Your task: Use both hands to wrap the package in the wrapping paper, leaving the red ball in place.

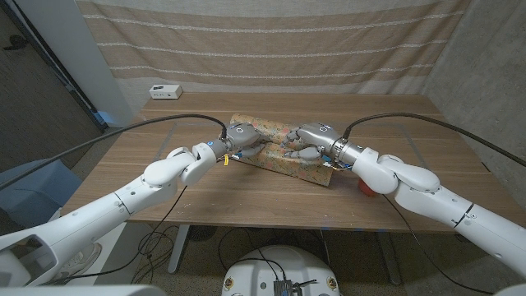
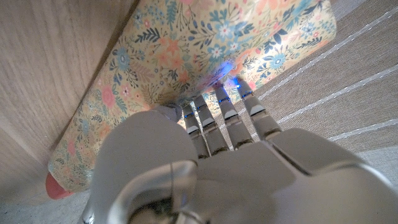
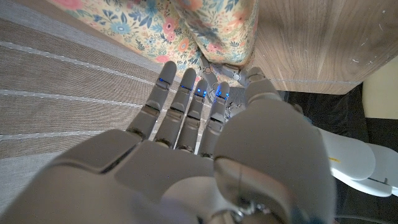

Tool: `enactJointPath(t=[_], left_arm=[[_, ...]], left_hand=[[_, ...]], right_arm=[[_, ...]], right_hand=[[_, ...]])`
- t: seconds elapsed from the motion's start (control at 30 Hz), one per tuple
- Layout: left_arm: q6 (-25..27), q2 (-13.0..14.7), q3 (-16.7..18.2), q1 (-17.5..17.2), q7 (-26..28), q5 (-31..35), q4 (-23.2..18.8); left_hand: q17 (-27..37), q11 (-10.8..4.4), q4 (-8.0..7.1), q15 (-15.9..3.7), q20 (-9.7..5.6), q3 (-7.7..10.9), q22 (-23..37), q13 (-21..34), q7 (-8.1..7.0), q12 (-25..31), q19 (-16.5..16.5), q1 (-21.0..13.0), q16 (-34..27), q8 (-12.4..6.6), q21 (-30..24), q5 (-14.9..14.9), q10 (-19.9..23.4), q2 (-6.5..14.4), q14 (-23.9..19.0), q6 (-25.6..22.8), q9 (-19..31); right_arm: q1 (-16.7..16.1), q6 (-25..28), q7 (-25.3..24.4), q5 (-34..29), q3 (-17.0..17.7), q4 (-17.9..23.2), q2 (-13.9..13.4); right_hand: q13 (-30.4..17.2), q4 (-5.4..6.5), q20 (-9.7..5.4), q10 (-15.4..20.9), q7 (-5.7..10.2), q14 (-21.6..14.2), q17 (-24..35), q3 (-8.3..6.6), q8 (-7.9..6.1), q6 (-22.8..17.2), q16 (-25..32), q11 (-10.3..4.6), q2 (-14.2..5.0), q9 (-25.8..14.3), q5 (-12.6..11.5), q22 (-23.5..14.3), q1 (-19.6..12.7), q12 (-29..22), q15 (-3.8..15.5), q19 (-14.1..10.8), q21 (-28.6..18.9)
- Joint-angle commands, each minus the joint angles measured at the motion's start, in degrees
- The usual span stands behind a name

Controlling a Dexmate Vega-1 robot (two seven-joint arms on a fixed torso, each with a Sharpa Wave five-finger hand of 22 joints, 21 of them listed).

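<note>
Head view: both hands meet over the floral wrapping paper (image 1: 275, 152) at the middle of the wooden counter (image 1: 246, 193). The left hand (image 1: 240, 138) lies on the paper's near-left part, the right hand (image 1: 302, 140) just beside it on the paper's other half — fingertips almost facing. Whether either hand pinches the paper I cannot tell. In the left wrist view the fingers (image 2: 227, 115) press against the floral sheet, which curves up over them. The red ball (image 1: 366, 187) sits on the counter behind the right wrist, partly hidden by the forearm. A small white box (image 1: 165, 91) stands well beyond the left hand, at the counter's far edge.
</note>
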State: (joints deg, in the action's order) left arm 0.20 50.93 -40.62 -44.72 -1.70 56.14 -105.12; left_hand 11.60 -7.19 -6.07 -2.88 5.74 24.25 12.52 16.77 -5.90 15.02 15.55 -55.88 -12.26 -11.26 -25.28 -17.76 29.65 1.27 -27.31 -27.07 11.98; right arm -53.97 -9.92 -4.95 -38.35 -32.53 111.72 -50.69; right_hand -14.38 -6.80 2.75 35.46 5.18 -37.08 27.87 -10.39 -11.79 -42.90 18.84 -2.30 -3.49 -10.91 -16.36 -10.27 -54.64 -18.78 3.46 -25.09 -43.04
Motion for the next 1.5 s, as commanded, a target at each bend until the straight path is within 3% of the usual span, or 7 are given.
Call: enactJointPath(t=[0.03,0.53,0.73,0.83,0.97,1.3,1.5], left_arm=[[0.3,-0.4,-0.3,0.6,-0.8,-0.3,0.7],[-0.4,-0.6,-0.4,1.3,-1.0,-1.9,1.5],[-1.6,-0.4,1.7,0.7,-1.4,-8.4,1.5],[-2.4,-0.6,2.5,1.4,-3.8,-12.7,2.4],[-3.2,-1.0,2.3,2.8,-6.2,-15.6,3.8],[-7.0,-0.4,3.8,2.4,-5.2,-22.1,3.1],[-6.2,0.7,4.3,1.6,-4.9,-20.9,1.0]], left_hand=[[0.2,0.26,10.76,-5.55,-0.29,-11.12,0.0,0.2,0.14,-0.2,-0.1,3.1,0.2,-0.25,-0.3,0.2,0.0,-3.1,0.4,0.3,0.1],[0.1,0.41,10.28,-5.43,-0.47,-11.66,0.0,0.4,0.11,-0.3,-0.1,3.8,0.1,-0.30,-0.4,0.1,-0.2,-2.9,0.5,0.5,0.1],[0.2,0.46,9.79,-5.46,-0.66,-12.08,-0.1,0.5,-0.05,-0.3,0.1,4.6,0.0,-0.46,-0.5,0.3,0.0,-2.8,0.2,0.2,0.1],[0.2,1.77,8.10,-5.01,-2.33,-13.21,0.0,0.6,0.78,-0.4,1.5,7.4,-0.1,-0.22,-1.2,1.1,-0.2,-2.2,0.1,1.0,0.0],[0.0,3.24,6.85,-3.50,-2.43,-13.80,0.0,0.7,1.83,-0.8,3.2,9.6,0.2,0.08,-2.0,2.0,-1.2,-1.3,0.6,2.1,-0.1],[-0.3,4.06,6.34,-2.25,-0.62,-14.12,0.0,0.8,1.36,-1.5,1.3,10.7,0.4,0.33,-1.4,3.0,-2.8,-0.8,1.0,3.5,-0.2],[-0.4,4.41,6.18,-1.55,0.90,-14.41,-0.1,0.8,1.15,-2.0,-1.5,11.3,0.9,0.41,-0.3,3.6,-4.2,-0.7,2.4,4.4,-0.3]], right_arm=[[-0.7,3.6,-2.6,-6.9,-3.4,-2.1,2.6],[0.0,9.0,-5.1,-11.6,-7.3,-5.0,5.2],[1.5,8.7,-4.1,-11.1,-8.5,-6.5,5.4],[2.3,7.5,-4.2,-10.4,-9.0,-7.4,5.2],[3.4,6.6,-3.3,-9.9,-9.6,-8.2,5.1],[3.5,9.7,-1.3,-10.1,-11.0,-9.1,6.1],[4.7,8.9,-2.2,-10.8,-12.2,-10.9,6.4]], right_hand=[[0.0,-0.71,-0.39,-0.5,0.12,0.3,0.2,-0.34,0.40,0.9,-0.2,-0.40,-0.19,-0.2,-0.6,-0.1,-1.5,0.5,3.51,0.1,0.2],[0.4,-1.32,-1.52,4.4,1.07,-3.2,2.0,-0.55,-0.63,-1.9,2.5,-0.76,-1.07,-0.2,-0.5,-0.3,-3.5,-0.5,4.76,-1.9,-0.7],[0.5,-1.55,-1.82,5.5,1.47,-3.2,2.2,-0.91,-0.95,-3.4,2.5,-1.03,-1.56,-0.1,-0.6,-0.3,-4.3,-0.7,5.05,-1.6,-0.7],[0.6,-1.75,-1.93,5.1,1.46,-2.7,2.3,-1.10,-0.69,-3.0,2.4,-1.15,-1.75,-0.1,-0.5,-0.3,-4.8,-0.4,5.28,-1.5,-0.7],[0.7,-2.17,-2.37,4.2,1.76,-1.6,1.9,-1.67,-0.26,-2.4,1.5,-1.42,-2.04,-0.1,-0.5,-0.3,-6.0,0.2,5.96,-1.1,-0.6],[0.5,0.06,-1.74,0.4,1.46,1.2,2.3,2.25,1.15,2.1,0.6,-0.95,1.73,-0.2,0.2,-0.3,-1.0,2.3,4.92,1.3,0.1],[0.1,-1.46,-2.23,2.0,2.47,0.2,3.4,0.81,0.26,0.5,1.7,-1.96,-0.32,-0.3,-0.8,-0.4,-5.0,1.7,5.79,1.3,0.0]])
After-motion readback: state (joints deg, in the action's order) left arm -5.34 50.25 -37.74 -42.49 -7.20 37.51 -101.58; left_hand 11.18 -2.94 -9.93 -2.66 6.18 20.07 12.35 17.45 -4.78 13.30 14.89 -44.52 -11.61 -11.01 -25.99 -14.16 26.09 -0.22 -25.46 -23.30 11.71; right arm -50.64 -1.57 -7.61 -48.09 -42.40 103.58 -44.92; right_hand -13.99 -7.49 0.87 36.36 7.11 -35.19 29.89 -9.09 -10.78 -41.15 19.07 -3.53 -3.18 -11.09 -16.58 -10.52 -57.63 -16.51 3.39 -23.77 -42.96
